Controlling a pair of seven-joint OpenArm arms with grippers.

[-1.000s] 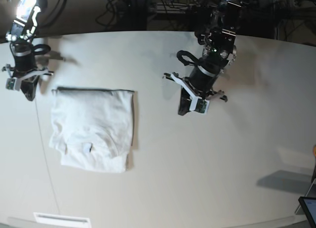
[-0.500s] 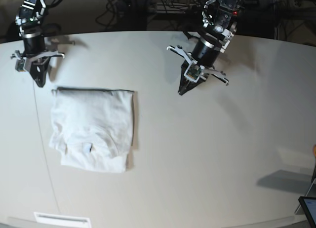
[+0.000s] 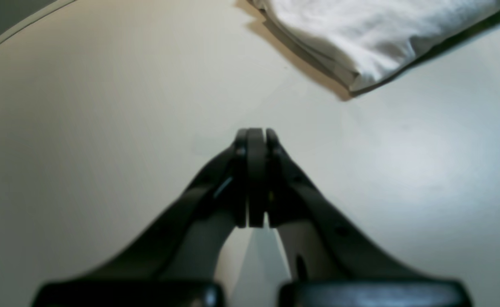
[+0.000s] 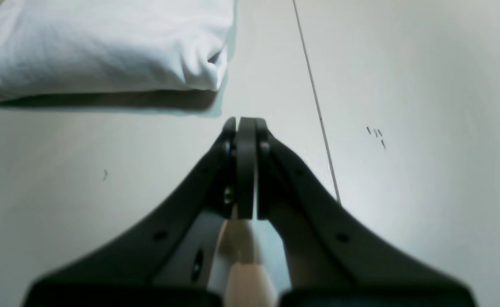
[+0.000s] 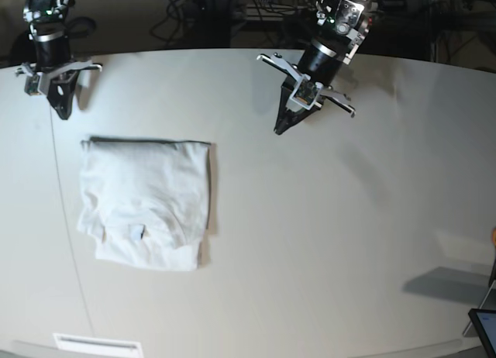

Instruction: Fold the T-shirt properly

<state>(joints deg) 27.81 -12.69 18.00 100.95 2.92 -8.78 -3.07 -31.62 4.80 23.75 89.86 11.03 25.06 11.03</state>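
The white T-shirt (image 5: 146, 201) lies folded into a rough rectangle on the left half of the table, collar label facing up near its front edge. One corner of the T-shirt (image 3: 369, 34) fills the top right of the left wrist view, and another corner of the T-shirt (image 4: 105, 47) fills the top left of the right wrist view. My left gripper (image 5: 280, 128) hangs shut and empty over the table's far middle, right of the shirt. Beyond the shirt's far left corner, my right gripper (image 5: 62, 112) is shut and empty too. Neither touches the fabric.
The off-white table (image 5: 325, 234) has a thin dark seam line (image 5: 68, 234) running front to back along its left side. A white strip (image 5: 97, 344) lies at the front left edge. A dark device corner (image 5: 484, 327) shows at the front right. Cables lie behind the table.
Both arms have lifted and drawn back toward the table's far edge, away from the shirt. The folded shirt has not moved.
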